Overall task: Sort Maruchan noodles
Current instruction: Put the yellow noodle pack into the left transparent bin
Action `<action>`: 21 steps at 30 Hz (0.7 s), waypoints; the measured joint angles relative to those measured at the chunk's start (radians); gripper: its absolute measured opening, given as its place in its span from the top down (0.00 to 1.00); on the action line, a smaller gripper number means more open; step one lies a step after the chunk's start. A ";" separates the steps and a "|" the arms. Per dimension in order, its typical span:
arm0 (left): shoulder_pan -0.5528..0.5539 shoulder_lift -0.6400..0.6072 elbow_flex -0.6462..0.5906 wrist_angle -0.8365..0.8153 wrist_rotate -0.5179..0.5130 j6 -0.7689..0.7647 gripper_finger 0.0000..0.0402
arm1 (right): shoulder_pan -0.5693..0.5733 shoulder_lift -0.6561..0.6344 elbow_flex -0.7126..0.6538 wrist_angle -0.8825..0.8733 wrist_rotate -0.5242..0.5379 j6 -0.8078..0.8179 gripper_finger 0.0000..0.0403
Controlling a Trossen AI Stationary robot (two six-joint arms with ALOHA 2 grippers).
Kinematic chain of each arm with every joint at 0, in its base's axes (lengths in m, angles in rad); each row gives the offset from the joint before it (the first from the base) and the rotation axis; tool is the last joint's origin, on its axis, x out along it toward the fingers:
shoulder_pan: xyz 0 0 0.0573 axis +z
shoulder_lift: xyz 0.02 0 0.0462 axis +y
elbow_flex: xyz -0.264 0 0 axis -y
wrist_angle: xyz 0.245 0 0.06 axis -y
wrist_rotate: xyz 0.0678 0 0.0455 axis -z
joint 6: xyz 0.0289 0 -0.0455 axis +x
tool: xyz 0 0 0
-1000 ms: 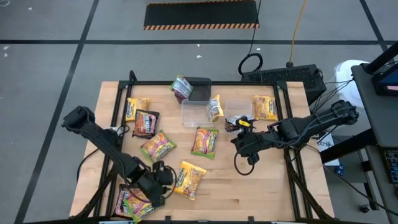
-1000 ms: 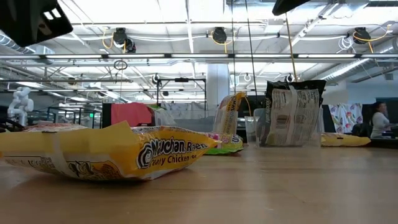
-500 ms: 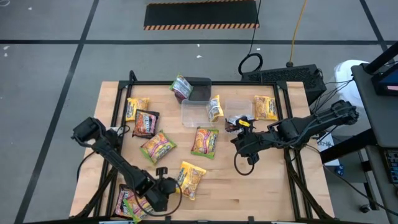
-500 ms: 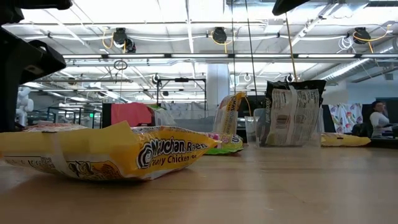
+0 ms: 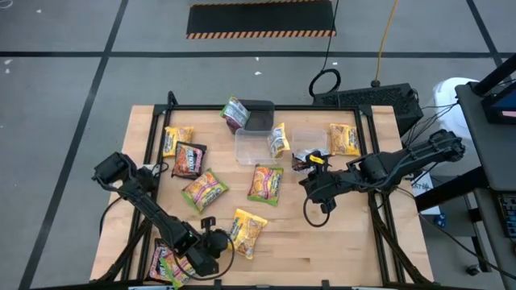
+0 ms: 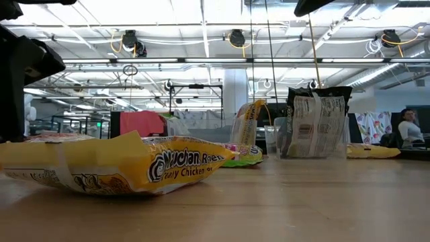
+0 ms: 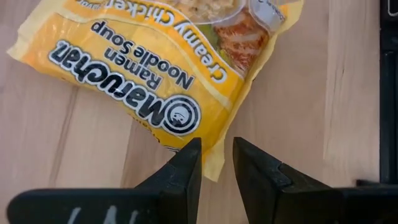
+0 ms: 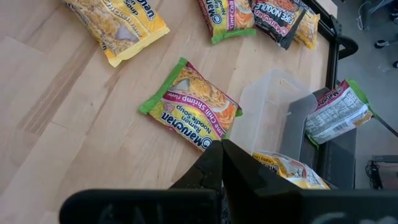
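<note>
Your left end effector point(image 7: 216, 163) sits at the lower left of the high view, fingers slightly spread, astride the corner edge of a yellow packet point(image 7: 163, 65) lying flat on the bench point(image 5: 339, 234). That packet reads "Maruchan Ramen Noodle Soup, Creamy Chicken". I cannot tell whether the fingers touch the wrapper.

Your right end effector point(image 8: 221, 163) is right of centre in the high view, fingers pressed together with nothing between them. Beyond it lies a green-edged packet point(image 8: 190, 106) marked "Lime Chili Shrimp", beside a clear tub point(image 8: 273, 112).

The remaining packets are scattered over the upper and left bench in the high view. One dark packet point(image 6: 316, 122) stands upright in the low view.
</note>
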 joint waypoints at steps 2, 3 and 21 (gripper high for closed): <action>-0.002 0.015 0.000 0.002 -0.001 -0.022 0.76 | 0.000 0.000 0.000 0.000 0.000 0.000 1.00; -0.006 0.023 0.000 0.001 -0.001 -0.030 0.76 | 0.000 0.000 0.000 0.000 0.000 -0.001 1.00; -0.021 0.137 0.006 0.104 -0.046 -0.056 0.76 | 0.000 0.000 0.000 0.001 -0.001 -0.005 1.00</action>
